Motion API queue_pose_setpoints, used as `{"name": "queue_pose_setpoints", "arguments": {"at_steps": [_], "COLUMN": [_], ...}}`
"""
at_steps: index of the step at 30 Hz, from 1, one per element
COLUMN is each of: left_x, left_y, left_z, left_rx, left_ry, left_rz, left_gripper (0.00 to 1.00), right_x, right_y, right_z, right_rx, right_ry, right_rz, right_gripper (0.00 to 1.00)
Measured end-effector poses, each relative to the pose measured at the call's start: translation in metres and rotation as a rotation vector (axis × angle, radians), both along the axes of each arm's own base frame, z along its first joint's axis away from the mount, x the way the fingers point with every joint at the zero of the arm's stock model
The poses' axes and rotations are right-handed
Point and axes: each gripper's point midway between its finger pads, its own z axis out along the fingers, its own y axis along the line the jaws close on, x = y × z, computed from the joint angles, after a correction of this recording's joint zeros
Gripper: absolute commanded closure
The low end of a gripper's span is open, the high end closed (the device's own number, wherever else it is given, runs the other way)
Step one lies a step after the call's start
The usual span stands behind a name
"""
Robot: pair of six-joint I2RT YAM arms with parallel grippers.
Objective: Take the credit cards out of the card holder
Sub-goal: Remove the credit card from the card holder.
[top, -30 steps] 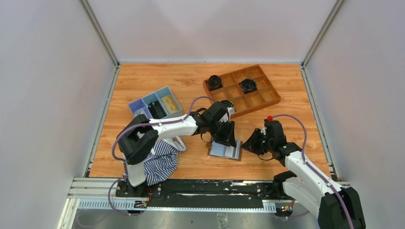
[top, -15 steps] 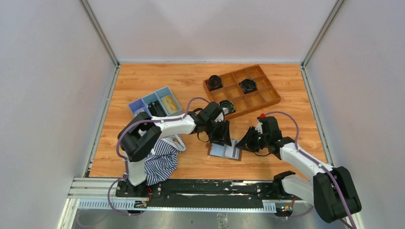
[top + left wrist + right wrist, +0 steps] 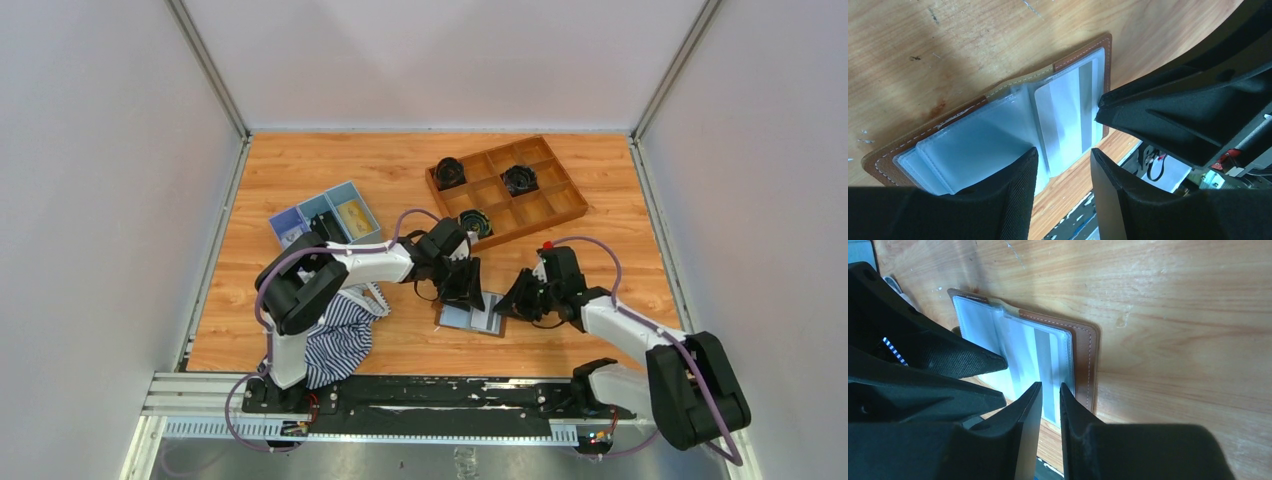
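The card holder (image 3: 998, 130) lies open on the counter (image 3: 300, 170), brown cover down and glossy pale sleeves up. It sits close to the near edge, a little right of the middle. In the right-hand sleeve I can see a pale card with a grey stripe along it. The sleeves on the other half look cloudy, and I cannot tell what they hold.

My left end effector (image 3: 1063, 152) is over the holder with its fingers (image 3: 1008, 200) apart. One fingertip is over the left half and the other is at the near edge of the right half.

My right end effector (image 3: 1050, 385) meets the holder from the right side. Its fingers (image 3: 1018, 440) are almost together, with only a slim gap over the outer sleeve. I cannot tell whether they pinch anything.

Toward the far left corner stands a light-blue tray (image 3: 325, 220) with three compartments. One holds something dark, one something yellowish, and the third something pale.

Toward the far right corner sits a wooden grid tray (image 3: 545, 205), with black round objects (image 3: 519, 179) in three of its cells.

A striped cloth (image 3: 340, 335) lies by the near edge on the left.
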Motion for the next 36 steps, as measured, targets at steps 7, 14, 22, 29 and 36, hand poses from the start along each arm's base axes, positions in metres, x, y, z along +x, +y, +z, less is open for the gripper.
{"name": "queue_pose_setpoints", "arguments": {"at_steps": [7, 14, 22, 29, 36], "left_x": [-0.001, -0.002, -0.001, -0.002, -0.004], "left_y": [0.001, 0.0, 0.004, 0.006, 0.007], "left_z": [-0.006, -0.009, -0.014, -0.009, 0.0], "left_rx": [-0.003, -0.014, -0.015, -0.039, -0.068], "left_ry": [0.01, 0.024, 0.04, 0.037, 0.042], "left_rz": [0.004, 0.011, 0.035, 0.052, 0.075], "left_gripper": [0.55, 0.68, 0.77, 0.89, 0.76], "right_x": [0.003, 0.006, 0.006, 0.006, 0.006], "right_y": [0.006, 0.013, 0.015, 0.016, 0.016], "right_z": [-0.002, -0.002, -0.003, -0.004, -0.004], "right_rx": [0.029, 0.06, 0.073, 0.08, 0.082], "right_ry": [0.001, 0.0, 0.0, 0.001, 0.002], "right_rz": [0.017, 0.034, 0.036, 0.038, 0.04], "right_gripper": [0.76, 0.77, 0.78, 0.78, 0.78]}}
